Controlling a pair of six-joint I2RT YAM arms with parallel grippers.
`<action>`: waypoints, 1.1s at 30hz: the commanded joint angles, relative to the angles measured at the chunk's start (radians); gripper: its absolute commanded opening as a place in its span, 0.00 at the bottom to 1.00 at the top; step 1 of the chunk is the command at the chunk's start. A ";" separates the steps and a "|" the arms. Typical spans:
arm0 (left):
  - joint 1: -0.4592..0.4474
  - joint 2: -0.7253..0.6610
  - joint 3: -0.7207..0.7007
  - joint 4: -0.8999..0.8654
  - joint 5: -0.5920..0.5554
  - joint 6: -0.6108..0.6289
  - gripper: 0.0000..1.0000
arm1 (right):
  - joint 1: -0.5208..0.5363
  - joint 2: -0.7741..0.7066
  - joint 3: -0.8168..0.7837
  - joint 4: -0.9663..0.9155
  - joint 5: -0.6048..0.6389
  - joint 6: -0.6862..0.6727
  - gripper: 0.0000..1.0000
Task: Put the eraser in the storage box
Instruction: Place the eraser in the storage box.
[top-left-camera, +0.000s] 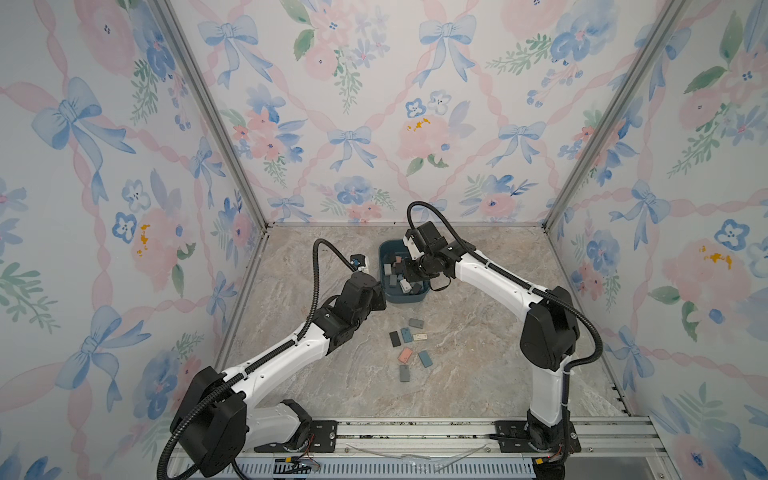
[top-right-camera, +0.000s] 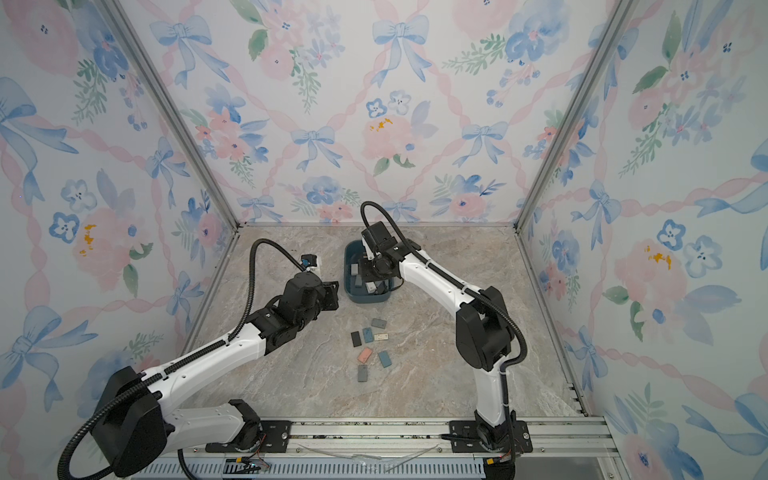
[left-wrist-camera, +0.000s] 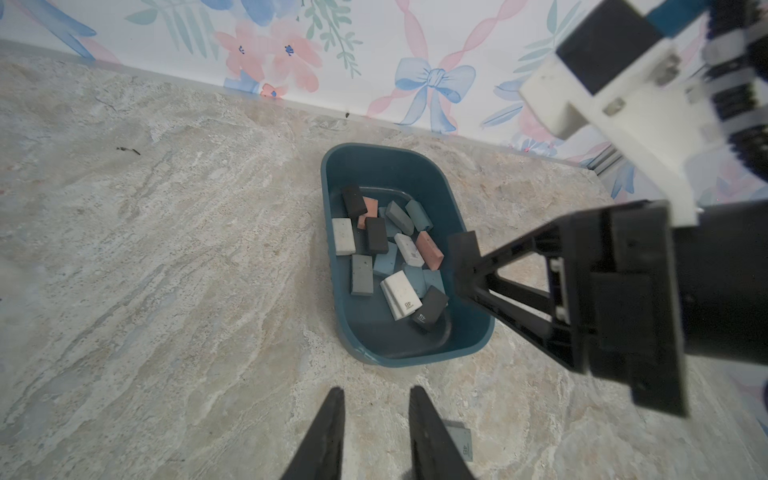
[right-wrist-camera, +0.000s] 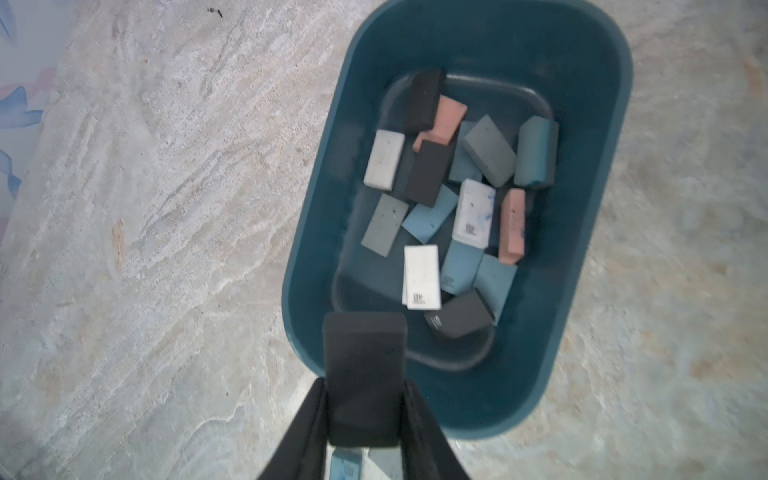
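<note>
1. The right pincer (right-wrist-camera: 365, 388) is clamped on a black eraser (right-wrist-camera: 365, 353), one finger on each long side. It holds the eraser over the edge of the storage box (right-wrist-camera: 602, 124), clear of what lies inside.
2. The left pincer (left-wrist-camera: 377, 392) has its fingers parted with only bare table (left-wrist-camera: 166, 249) between them. It grips nothing and sits just short of the box.
3. A heap of erasers (right-wrist-camera: 473, 212) fills the box floor: black, white, grey, pink and blue, some lying across others.
4. Seven loose erasers (top-left-camera: 405, 354) lie on the table between the two arms, apart from the box and nearer the arm bases.
5. In both top views the right wrist (top-left-camera: 428, 253) covers much of the box, hiding the held eraser and the pincer's fingers.
6. Only the right wrist view shows the grip head-on, with pale blue erasers (right-wrist-camera: 345, 463) on the table beneath the pincer.
7. The left wrist view shows the right pincer from the side, over the box wall, and a grey eraser (left-wrist-camera: 461, 442) marked 4B just beside the left pincer's finger.
</note>
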 joint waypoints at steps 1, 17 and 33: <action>0.004 -0.029 0.016 -0.013 0.004 -0.020 0.30 | -0.017 0.099 0.128 -0.050 -0.046 -0.029 0.30; 0.008 -0.066 -0.009 -0.036 -0.013 -0.028 0.30 | -0.041 0.539 0.680 -0.193 -0.087 0.019 0.30; 0.013 -0.082 -0.014 -0.049 -0.019 -0.029 0.30 | -0.058 0.608 0.711 -0.123 -0.087 0.089 0.32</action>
